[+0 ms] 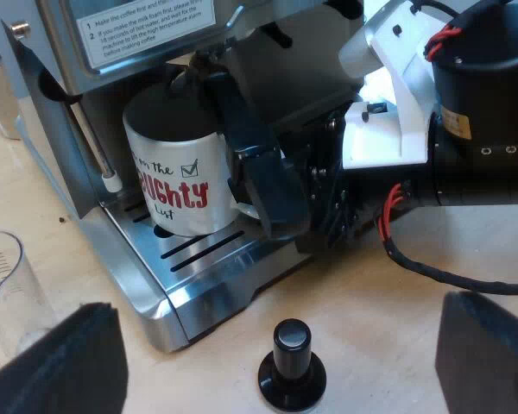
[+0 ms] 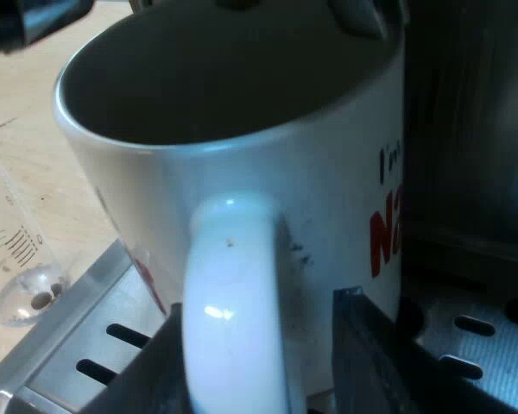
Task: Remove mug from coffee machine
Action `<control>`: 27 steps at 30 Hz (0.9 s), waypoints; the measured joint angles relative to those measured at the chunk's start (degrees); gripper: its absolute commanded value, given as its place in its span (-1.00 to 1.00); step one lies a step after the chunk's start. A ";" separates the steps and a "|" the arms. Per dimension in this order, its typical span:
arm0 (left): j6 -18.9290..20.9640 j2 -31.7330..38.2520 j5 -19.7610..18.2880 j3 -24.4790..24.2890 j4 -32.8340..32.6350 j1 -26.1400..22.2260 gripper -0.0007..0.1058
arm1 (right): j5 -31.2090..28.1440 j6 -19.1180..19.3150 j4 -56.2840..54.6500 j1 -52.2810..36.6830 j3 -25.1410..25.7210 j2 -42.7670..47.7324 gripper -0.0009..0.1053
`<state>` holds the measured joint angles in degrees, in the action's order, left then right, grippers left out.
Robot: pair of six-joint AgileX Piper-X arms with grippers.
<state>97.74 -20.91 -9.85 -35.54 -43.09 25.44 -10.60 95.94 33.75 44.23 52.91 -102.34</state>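
Observation:
A white mug [image 1: 168,168] with red and black lettering stands on the espresso machine's [image 1: 112,34] slotted metal drip tray [image 1: 207,267], under the spouts. My right gripper [image 1: 268,185] reaches in at the mug's side. In the right wrist view its black fingers [image 2: 363,354] straddle the mug's handle [image 2: 233,293], one against it and the other with a small gap, so my right gripper [image 2: 255,371] is open. The mug [image 2: 328,172] looks empty inside. My left gripper [image 1: 276,345] hangs open, back from the machine, over a black-knobbed tamper [image 1: 292,366].
A clear measuring glass [image 1: 4,285] stands on the wooden table beside the drip tray's corner, and the same measuring glass [image 2: 17,259] appears past the mug. The steam wand [image 1: 99,155] hangs close to the mug. The machine's steel front sits just behind the mug.

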 measured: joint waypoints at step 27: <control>0.00 0.00 0.00 0.00 0.00 0.00 0.58 | 0.00 2.75 -3.22 0.00 0.00 0.36 -0.98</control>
<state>97.74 -20.91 -9.85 -35.54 -43.09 25.44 -10.60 98.69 30.53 44.23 52.91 -101.98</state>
